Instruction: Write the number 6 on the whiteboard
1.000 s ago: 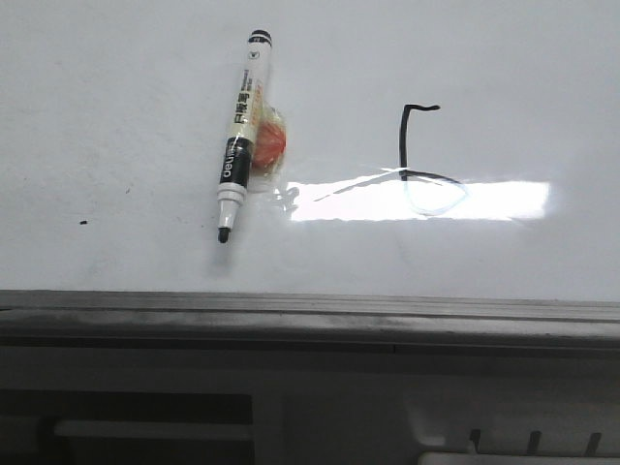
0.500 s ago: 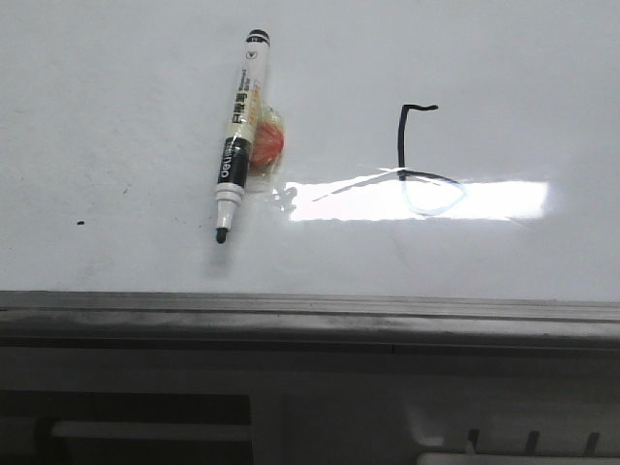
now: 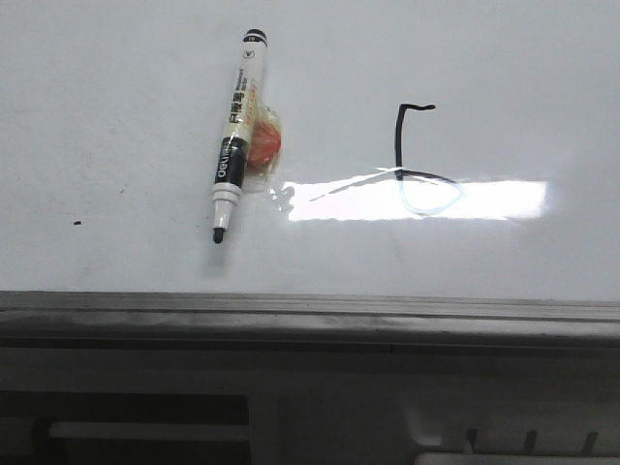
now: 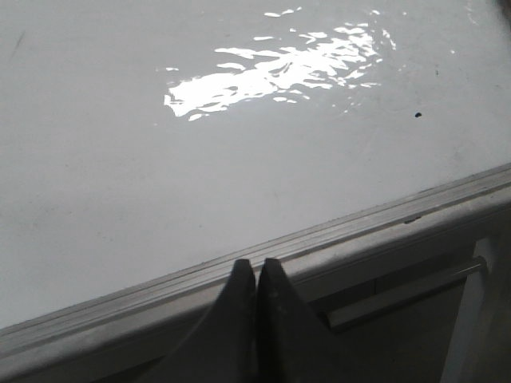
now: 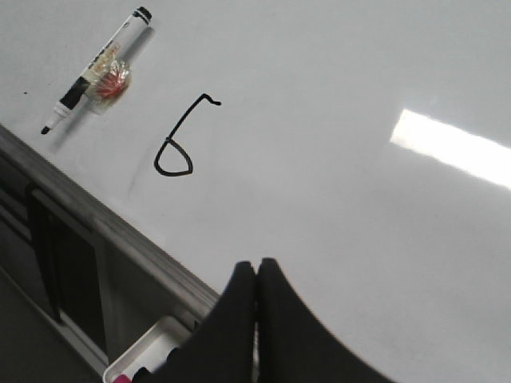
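The number 6 [image 3: 415, 160] is drawn in black line on the whiteboard [image 3: 116, 87]: a short hook, a vertical stroke and a fainter loop lying in the glare. It also shows in the right wrist view [image 5: 179, 144]. A black-and-white marker [image 3: 236, 136] lies uncapped on the board to the left of it, with a small orange-red object [image 3: 265, 143] beside its barrel. My left gripper [image 4: 256, 266] is shut and empty over the board's grey frame [image 4: 359, 227]. My right gripper [image 5: 255, 266] is shut and empty above the board, apart from the 6. Neither gripper shows in the front view.
The whiteboard's grey frame edge [image 3: 310, 315] runs across the front. A small dark speck [image 3: 77, 224] sits on the board at the left. A white tray [image 5: 148, 351] lies below the frame in the right wrist view. A bright glare strip [image 3: 417, 200] crosses the board.
The marker, the orange-red object and the 6 have shifted very slightly left and up in the front view. Nothing else has changed.
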### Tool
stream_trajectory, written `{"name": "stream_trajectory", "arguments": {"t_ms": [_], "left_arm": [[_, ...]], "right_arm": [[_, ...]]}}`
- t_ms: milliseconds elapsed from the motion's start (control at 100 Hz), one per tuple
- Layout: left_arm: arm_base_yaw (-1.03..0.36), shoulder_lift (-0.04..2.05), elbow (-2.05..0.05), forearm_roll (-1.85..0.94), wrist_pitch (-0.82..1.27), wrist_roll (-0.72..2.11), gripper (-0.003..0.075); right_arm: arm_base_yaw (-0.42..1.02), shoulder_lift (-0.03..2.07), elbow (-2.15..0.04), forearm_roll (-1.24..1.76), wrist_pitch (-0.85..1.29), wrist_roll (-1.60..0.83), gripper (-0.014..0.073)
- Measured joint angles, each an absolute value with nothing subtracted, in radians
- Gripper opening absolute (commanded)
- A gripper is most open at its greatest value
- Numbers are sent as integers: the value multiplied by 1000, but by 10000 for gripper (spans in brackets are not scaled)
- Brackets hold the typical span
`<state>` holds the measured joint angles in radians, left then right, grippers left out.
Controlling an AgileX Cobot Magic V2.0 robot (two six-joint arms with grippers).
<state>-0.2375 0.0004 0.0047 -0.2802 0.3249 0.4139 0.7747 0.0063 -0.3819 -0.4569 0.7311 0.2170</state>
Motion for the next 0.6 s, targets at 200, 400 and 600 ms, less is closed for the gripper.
{"name": "stream_trajectory", "arguments": {"t_ms": [200, 400, 600], "left_arm": [[-238, 0, 5, -280, 325, 414, -19], [-238, 0, 5, -280, 325, 414, -19], [-238, 0, 5, -280, 325, 414, -19]], "right_arm": [[450, 6, -131, -308, 342, 217, -54], [183, 7, 15, -226, 183, 217, -54], [79, -5, 15, -193, 311, 217, -54]]}}
